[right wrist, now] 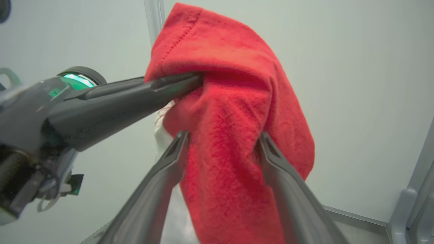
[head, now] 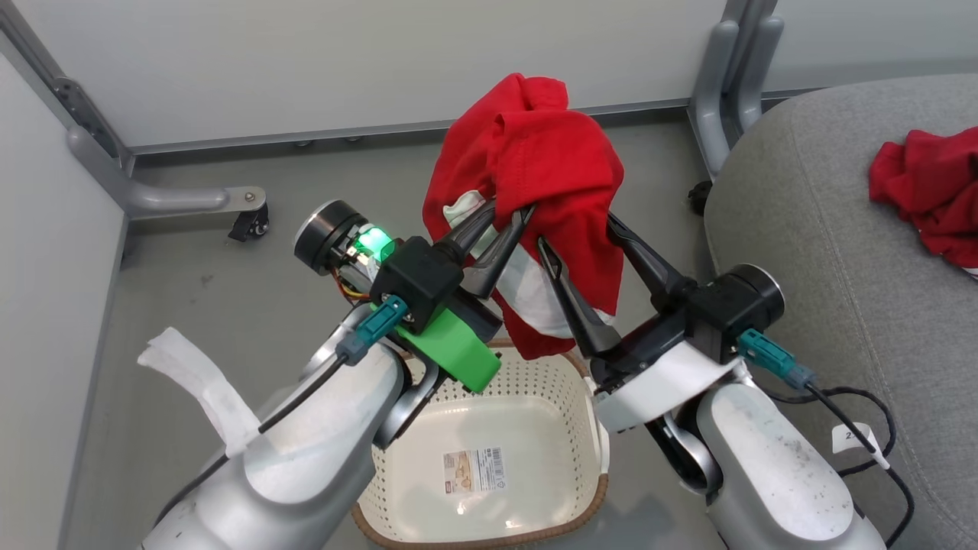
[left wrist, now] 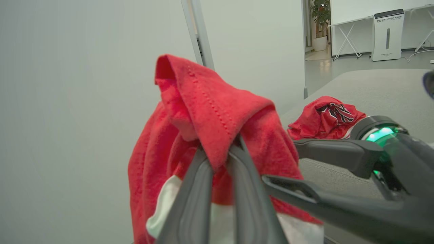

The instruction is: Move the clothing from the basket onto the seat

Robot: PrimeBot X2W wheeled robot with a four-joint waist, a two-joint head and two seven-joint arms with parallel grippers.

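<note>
Down closest to the robot's body, one basket point(head: 550, 382) sits on the floor between the two pale forearms, with a printed label point(head: 475, 468) showing on its cream bottom. Count the tools: two grippers, both raised above it. Count the clothing: two red garments, one up in the air and one on the seat.

Just above the basket's far rim, the left gripper point(head: 510, 218) has its fingers pinched tight together on a fold of the red garment point(head: 550, 153). The left wrist view shows the cloth squeezed between the two tips and flopping over them. Right beside it, the right gripper point(head: 579, 233) is spread wide, with one finger either side of a hanging fold. From its own wrist camera the red fabric fills the gap between the fingers, and whether they press on it I cannot tell. The garment bunches up above both grippers, and its white-trimmed lower end dangles across the basket's far rim in the head view, clear of the seat.

Off to the robot's right, the one big grey seat point(head: 825, 229) carries the second red garment point(head: 928, 191). It lies crumpled, black-and-white lettering showing in the left wrist view, well apart from both grippers. Farthest back, the grey floor point(head: 229, 305) runs up to pale wall panels point(head: 344, 61).
</note>
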